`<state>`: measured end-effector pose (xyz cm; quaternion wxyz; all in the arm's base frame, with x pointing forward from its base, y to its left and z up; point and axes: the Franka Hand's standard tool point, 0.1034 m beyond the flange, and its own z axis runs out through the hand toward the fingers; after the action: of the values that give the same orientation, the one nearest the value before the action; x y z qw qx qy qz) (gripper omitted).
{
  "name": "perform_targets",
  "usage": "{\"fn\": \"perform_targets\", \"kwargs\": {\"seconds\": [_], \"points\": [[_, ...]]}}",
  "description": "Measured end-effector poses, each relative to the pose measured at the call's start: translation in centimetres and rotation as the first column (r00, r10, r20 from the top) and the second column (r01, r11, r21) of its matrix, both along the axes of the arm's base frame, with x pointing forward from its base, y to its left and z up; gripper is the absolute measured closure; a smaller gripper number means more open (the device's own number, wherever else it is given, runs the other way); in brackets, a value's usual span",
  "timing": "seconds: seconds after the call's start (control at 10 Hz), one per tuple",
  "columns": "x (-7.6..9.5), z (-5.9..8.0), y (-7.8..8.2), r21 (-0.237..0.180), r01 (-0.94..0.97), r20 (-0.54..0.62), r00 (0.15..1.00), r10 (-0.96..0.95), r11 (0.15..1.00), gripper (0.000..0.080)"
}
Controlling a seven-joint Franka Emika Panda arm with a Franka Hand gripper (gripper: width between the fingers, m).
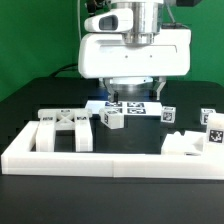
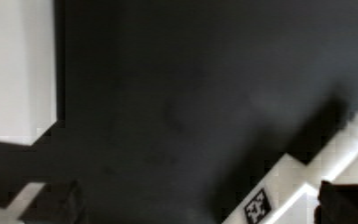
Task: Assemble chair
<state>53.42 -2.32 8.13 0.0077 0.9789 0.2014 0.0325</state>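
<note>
Assembly seems barely begun: we see the X-braced frame and the smaller chair pieces lying apart inside the border wall (nothing joined), our gripper open and empty above the marker board

Bright, even light from above in the exterior view: the boxy white robot housing and the white plastic chair pieces glare almost to blank. The matte black counter swallows the light, with a soft shadow under the housing. Wrist view now: dim and heavily blurred, a white plastic bar smeared, its square black-and-white tag unreadable.
</note>
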Motion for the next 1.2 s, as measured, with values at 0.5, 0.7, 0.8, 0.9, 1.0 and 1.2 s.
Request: {"fn": "perform_targets", "kwargs": {"seconds": [0.5, 0.7, 0.8, 0.9, 1.0, 1.2], "points": [[-0.8, -0.8, -0.4, -0.011, -0.013, 0.011, 1.0, 0.013, 1.0, 0.0151], [-3.3, -2.0, -2.2, -0.026, -0.074, -0.012, 0.997, 0.074, 0.997, 0.0151], [-3.9, -2.3, -2.6, -0.027, -0.072, -0.018, 0.997, 0.072, 0.997, 0.0151], [-4.6, -2.7, -2.9, -0.026, -0.065, -0.027, 0.998, 0.065, 0.998, 0.0151], [-4.4, -2.6, -2.8, -0.026, -0.066, -0.025, 0.998, 0.066, 0.997, 0.0151], [-4.4, -2.6, -2.8, -0.023, -0.071, -0.038, 0.997, 0.071, 0.997, 0.0151]]}}
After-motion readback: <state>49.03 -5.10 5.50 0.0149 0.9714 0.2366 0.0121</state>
